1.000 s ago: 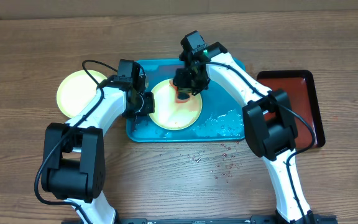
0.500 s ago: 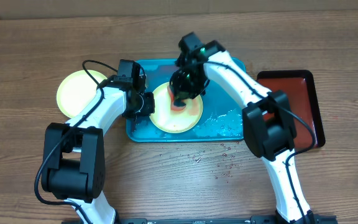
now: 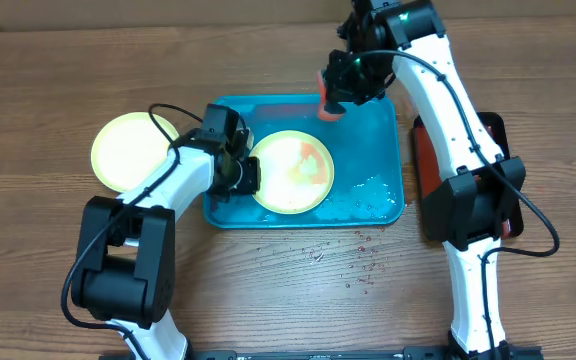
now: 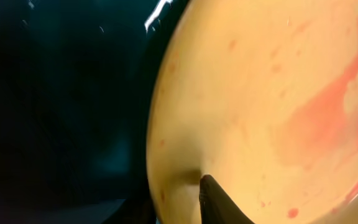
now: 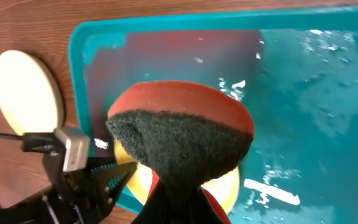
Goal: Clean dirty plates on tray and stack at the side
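On counter (image 3: 48,260), foamy tray (image 3: 378,140) holds one yellow-green plate (image 3: 278,185) w/ red smear not yet gone, so approx. halfway at best; one clean-looking plate (image 3: 123,150) sits left of tray; left gripper (image 3: 240,175) at dirty plate's left rim, grip can't tell; right gripper (image 3: 336,97) pinches sponge (image 3: 328,109) above tray's far edge.

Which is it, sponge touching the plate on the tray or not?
Apart. Overhead, the sponge hangs at the far rim of the tray, with bare floor between it and the plate.
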`<action>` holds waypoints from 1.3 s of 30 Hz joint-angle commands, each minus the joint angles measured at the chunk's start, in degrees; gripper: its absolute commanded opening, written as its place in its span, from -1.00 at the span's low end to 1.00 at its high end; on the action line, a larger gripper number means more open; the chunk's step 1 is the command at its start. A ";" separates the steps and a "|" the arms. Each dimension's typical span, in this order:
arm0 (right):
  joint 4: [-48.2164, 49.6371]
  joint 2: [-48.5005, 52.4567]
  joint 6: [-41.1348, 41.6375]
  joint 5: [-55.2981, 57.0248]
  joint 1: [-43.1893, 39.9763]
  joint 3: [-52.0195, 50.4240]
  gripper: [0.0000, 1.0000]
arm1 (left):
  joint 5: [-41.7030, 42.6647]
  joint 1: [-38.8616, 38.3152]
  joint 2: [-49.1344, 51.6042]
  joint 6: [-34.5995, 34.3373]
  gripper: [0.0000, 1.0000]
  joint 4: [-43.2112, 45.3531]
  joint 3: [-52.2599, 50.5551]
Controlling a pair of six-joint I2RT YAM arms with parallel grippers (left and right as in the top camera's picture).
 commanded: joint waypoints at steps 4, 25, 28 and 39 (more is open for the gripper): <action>-1.18 -1.70 -0.46 3.19 -0.70 1.18 -0.92 | -2.51 -0.44 0.68 0.39 -0.59 2.08 -1.62; -3.13 -1.70 -0.44 5.35 -0.70 1.18 -0.91 | -16.26 1.95 -9.49 8.35 -0.92 -10.34 16.55; -3.13 -1.70 -0.44 5.35 -0.70 1.18 -0.91 | -21.22 1.88 -11.93 9.94 -0.92 -11.98 19.56; -3.15 -1.68 -0.39 7.23 -0.70 1.18 -0.84 | -63.28 -11.72 -14.34 6.67 -0.92 -13.70 20.11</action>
